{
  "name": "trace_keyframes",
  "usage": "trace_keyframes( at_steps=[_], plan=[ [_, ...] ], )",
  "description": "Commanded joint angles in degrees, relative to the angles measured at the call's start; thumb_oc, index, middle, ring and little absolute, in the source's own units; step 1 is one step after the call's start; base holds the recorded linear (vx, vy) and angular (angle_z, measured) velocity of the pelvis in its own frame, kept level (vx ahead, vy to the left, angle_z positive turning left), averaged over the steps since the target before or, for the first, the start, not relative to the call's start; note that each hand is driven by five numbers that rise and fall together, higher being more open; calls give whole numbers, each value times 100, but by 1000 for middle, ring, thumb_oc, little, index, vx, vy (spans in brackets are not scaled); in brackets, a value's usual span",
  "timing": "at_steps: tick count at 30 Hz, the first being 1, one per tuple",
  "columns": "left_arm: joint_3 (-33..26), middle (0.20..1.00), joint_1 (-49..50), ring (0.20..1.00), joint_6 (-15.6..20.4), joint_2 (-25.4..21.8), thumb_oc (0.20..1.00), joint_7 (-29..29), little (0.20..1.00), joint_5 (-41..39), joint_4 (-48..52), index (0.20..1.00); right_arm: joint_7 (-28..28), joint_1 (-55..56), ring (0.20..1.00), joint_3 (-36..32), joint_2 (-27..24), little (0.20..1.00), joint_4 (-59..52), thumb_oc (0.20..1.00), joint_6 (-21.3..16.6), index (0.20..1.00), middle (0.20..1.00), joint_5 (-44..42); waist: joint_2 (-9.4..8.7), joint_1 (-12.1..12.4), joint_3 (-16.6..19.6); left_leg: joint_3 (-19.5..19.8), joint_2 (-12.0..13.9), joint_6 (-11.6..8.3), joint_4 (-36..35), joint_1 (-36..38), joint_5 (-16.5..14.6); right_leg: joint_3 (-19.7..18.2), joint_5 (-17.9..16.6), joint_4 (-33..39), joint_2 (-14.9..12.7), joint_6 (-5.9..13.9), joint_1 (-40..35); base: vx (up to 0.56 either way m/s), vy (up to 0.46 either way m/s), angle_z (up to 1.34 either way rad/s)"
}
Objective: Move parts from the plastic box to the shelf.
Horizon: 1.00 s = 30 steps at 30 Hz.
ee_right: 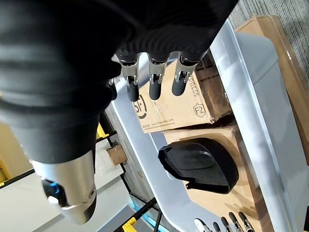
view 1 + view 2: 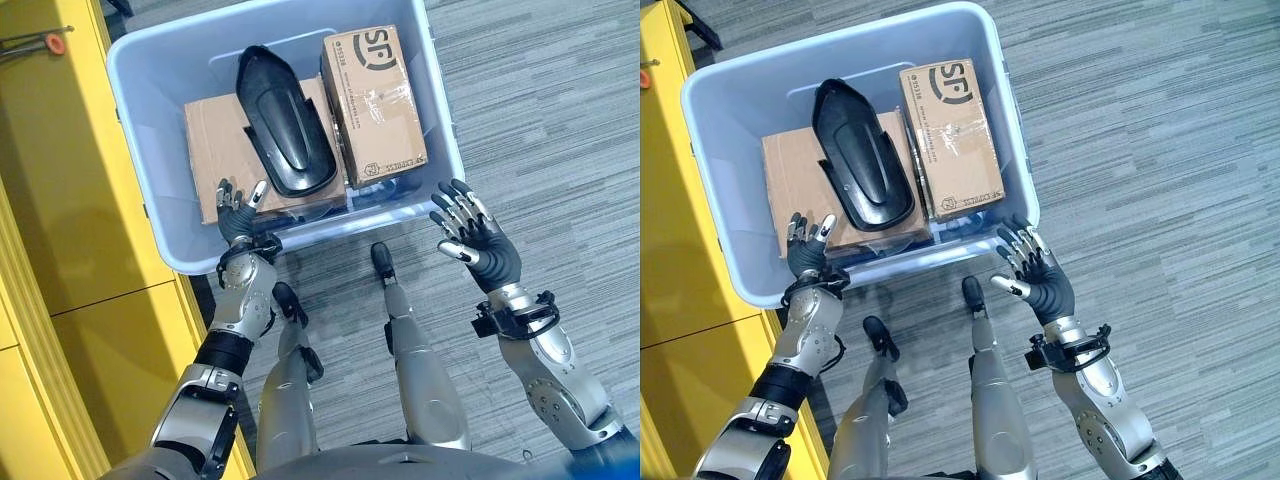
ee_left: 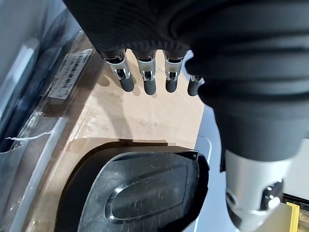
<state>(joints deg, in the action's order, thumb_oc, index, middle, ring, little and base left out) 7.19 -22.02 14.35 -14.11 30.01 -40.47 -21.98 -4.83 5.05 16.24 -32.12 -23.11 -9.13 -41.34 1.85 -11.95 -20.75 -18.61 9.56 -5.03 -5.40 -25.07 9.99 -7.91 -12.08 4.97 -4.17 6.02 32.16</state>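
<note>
A pale blue plastic box (image 2: 200, 60) stands on the floor in front of me. Inside it, a black curved plastic part (image 2: 285, 120) lies on a flat cardboard box (image 2: 215, 150), with a second taped cardboard box (image 2: 375, 100) beside it on the right. My left hand (image 2: 238, 215) hovers over the box's near rim by the flat cardboard, with its fingers (image 3: 147, 82) straight and holding nothing. Outside the box's near right corner, my right hand (image 2: 470, 235) is open with the palm turned toward the box, and its fingers (image 1: 154, 87) are straight.
A yellow shelf unit (image 2: 60, 200) runs along the left side, close to the box. An orange-handled tool (image 2: 45, 43) lies on it at the far left. Grey carpet (image 2: 560, 120) spreads out to the right of the box.
</note>
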Motion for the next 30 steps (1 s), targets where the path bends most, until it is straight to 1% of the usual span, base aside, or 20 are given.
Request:
trace_keyframes(
  at_steps=[1,3,4,16,30],
  plan=[
    [-220,1000,-208,1000,170,-295,1000,91,1000,238,55,1000,13,171,1000,-166,-39,1000,-260,1000,-175,1000,1000,115,-32,-34,115,522,59,-238,40,969,-516,414,710,-774,-262,248,-95,0,0,0],
    [-228,1000,-221,1000,163,-290,1000,116,1000,247,3,1000,18,174,1000,-159,-49,1000,-256,1000,-176,1000,1000,102,-20,-41,115,510,64,-243,40,984,-513,404,717,-788,-251,245,-81,48,12,-1],
    [-246,1000,-262,1000,162,-297,1000,157,1000,260,-49,1000,-3,197,1000,-168,-68,1000,-263,1000,-187,1000,1000,80,21,-48,119,521,71,-257,40,1070,-636,407,856,-806,-249,277,-139,99,20,-2],
    [-294,1000,-763,1000,75,-377,1000,272,1000,180,-911,1000,27,322,1000,-180,-196,1000,-323,1000,-211,1000,1000,-59,64,-161,42,430,85,-270,40,1046,-632,315,880,-899,-186,269,63,20,1,-5],
    [-78,1000,-1594,1000,-12,-507,1000,387,1000,155,-1653,1000,-27,466,1000,-259,-310,1000,-379,1000,-338,1000,1000,-201,63,-295,-169,359,76,-282,53,883,-620,190,929,-1085,-87,247,430,4,-3,-2]
  ],
)
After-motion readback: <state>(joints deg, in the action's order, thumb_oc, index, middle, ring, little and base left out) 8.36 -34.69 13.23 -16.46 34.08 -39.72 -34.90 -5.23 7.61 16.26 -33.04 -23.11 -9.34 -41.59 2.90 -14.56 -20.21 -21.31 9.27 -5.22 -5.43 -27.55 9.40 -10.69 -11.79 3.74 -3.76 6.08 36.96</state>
